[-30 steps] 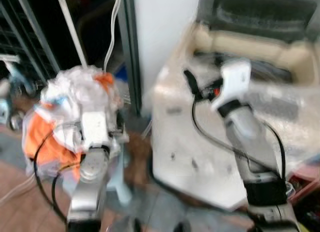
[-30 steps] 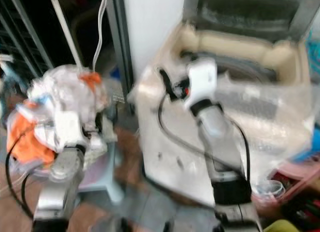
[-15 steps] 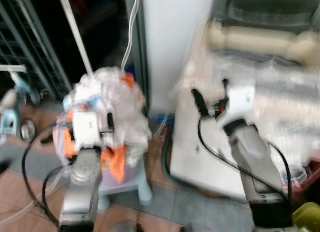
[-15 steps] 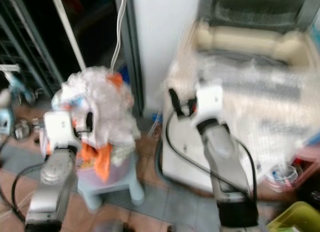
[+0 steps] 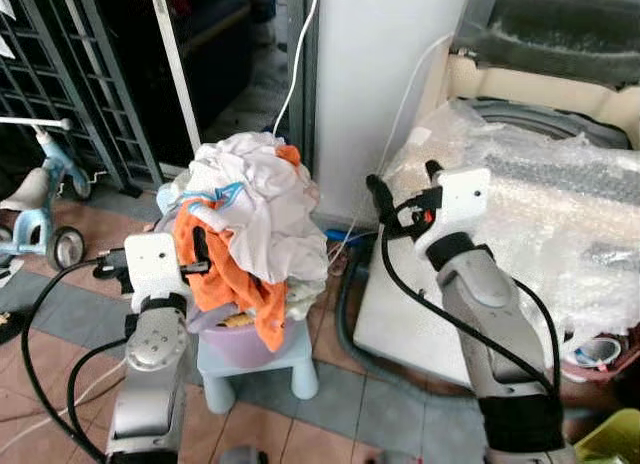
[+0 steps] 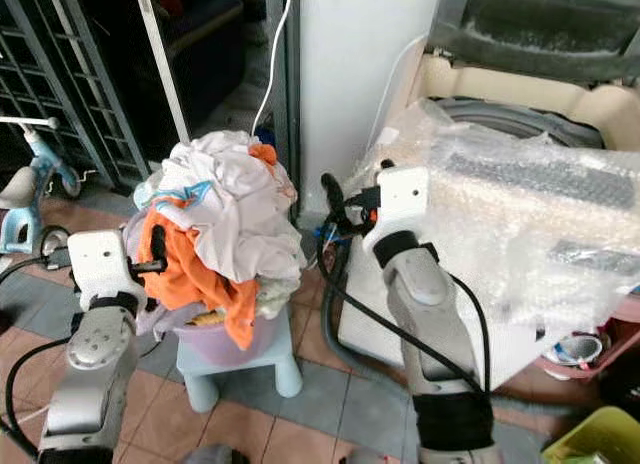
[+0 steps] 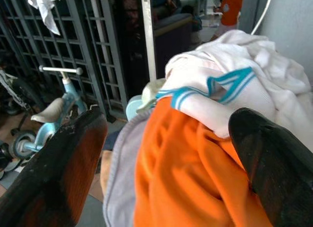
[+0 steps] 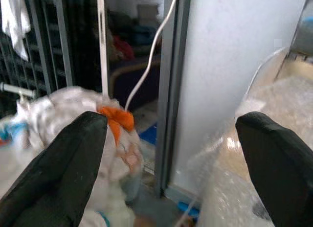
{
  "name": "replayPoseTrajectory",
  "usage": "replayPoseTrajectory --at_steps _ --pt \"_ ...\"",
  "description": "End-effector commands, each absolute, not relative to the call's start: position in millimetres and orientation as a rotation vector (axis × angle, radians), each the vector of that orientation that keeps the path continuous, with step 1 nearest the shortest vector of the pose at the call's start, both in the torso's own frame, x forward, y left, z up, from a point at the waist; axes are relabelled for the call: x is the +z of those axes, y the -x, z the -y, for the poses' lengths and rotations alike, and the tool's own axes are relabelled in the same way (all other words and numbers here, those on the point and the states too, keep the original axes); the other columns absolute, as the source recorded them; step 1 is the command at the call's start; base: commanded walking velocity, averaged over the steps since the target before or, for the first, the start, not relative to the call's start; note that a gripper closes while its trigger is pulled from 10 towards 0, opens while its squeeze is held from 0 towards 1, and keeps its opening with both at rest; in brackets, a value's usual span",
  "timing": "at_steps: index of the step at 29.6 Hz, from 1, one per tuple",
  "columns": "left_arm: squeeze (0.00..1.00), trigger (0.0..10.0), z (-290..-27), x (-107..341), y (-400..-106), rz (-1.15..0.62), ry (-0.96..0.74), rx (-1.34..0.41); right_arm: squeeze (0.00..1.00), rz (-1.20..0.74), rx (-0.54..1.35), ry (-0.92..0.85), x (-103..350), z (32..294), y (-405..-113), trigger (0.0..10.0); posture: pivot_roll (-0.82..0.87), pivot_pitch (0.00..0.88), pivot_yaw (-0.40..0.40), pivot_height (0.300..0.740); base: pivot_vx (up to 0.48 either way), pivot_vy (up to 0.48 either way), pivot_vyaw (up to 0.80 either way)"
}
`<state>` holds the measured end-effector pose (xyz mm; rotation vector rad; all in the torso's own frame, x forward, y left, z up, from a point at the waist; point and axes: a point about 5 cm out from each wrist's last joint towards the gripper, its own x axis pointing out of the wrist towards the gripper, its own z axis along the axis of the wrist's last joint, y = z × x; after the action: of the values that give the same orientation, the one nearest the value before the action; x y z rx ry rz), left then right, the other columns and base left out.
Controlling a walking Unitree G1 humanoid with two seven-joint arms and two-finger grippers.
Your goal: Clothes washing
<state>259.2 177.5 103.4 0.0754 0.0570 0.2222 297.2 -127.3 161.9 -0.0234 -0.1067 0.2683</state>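
"Where are the clothes?"

"Over on the left. There's a big pile of clothes [image 5: 255,209], white ones and orange ones, heaped up in a purple tub [image 5: 245,339]. The tub sits on a little blue stool [image 5: 290,369]."

"And the washing machine?"

"The washing machine [image 5: 540,124] is on the right, next to the white wall. Its lid is up and you can see the round hole. Bubble wrap [image 5: 560,199] covers the top and front."

"Has the robot put anything in yet?"

"I don't think so. All the clothes look to be in the tub, so the job has hardly begun. Everything is left: grab the clothes, carry them over, drop them in."

"What are its hands doing?"

"The left gripper [image 7: 166,153] is right up at the pile, fingers wide apart around the orange cloth [image 7: 190,188], not squeezing it. The right gripper [image 8: 171,153] is up in the air between the pile and the machine, fingers wide apart too, holding nothing."
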Motion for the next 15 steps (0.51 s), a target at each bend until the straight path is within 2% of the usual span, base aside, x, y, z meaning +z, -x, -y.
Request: replayPoseTrajectory --at_steps 1,3,4,15 --pt "0.0 10.0 -179.3 104.8 -259.4 -0.052 -0.089 0.231 0.0 0.086 0.337 -0.019 162.1 126.4 -296.8 10.0 -0.04 0.0 0.005 0.74 0.0 0.0 0.0" --pt "0.0 10.0 -178.8 104.4 -259.3 -0.057 -0.083 0.231 0.0 0.101 0.37 -0.017 163.4 125.3 -295.4 10.0 -0.04 0.0 0.004 0.74 0.0 0.0 0.2" --pt "0.0 10.0 -178.5 104.1 -259.3 -0.059 -0.081 0.23 0.0 0.119 0.38 0.042 164.2 123.4 -295.1 10.0 -0.04 0.0 0.003 0.74 0.0 0.0 0.76" --pt "0.0 10.0 -178.2 103.9 -258.7 -0.063 -0.066 0.231 0.0 0.095 0.413 0.035 161.3 118.5 -298.2 10.0 -0.04 0.0 0.002 0.74 0.0 0.0 0.76"
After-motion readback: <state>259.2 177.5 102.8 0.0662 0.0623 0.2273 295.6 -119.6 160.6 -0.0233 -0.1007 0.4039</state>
